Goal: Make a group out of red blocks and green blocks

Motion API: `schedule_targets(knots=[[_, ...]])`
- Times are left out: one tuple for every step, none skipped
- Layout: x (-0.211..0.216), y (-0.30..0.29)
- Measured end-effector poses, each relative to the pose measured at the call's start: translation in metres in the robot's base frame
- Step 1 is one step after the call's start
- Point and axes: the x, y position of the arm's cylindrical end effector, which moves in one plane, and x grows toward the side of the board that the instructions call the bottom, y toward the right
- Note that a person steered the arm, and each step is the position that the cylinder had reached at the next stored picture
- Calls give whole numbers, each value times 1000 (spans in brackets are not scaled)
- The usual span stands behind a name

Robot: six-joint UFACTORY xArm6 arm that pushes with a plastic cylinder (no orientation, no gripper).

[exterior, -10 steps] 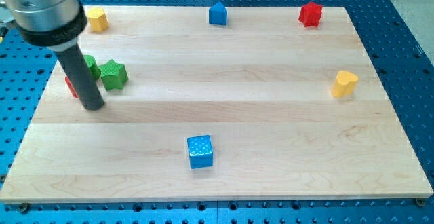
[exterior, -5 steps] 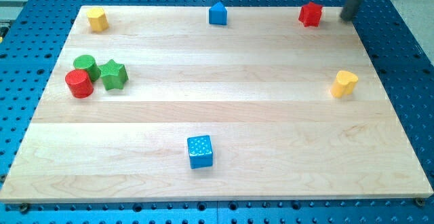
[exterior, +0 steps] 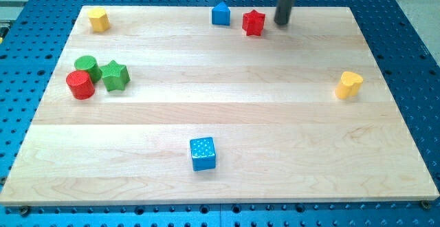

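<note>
A red cylinder (exterior: 80,84), a green cylinder (exterior: 86,66) and a green star (exterior: 115,75) sit touching one another at the view's left. A red star (exterior: 254,22) lies near the view's top, right of centre. My tip (exterior: 281,23) stands just to the right of the red star, a small gap between them. The dark rod rises from it out of the view's top.
A blue house-shaped block (exterior: 221,13) sits just left of the red star. A yellow block (exterior: 99,19) is at the top left, a yellow heart-like block (exterior: 349,84) at the right, a blue cube (exterior: 203,153) at the bottom centre. The wooden board (exterior: 227,186) lies on a blue perforated table.
My rod left the cluster at the left, went to the top right corner, then swept left. The red star slid left along the top edge, towards the blue block.
</note>
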Motion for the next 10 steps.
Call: schedule_targets(knots=[[39, -83], [110, -162], [126, -141], [176, -142], [184, -181], [190, -212], [210, -217], [209, -243], [212, -261], [212, -250]])
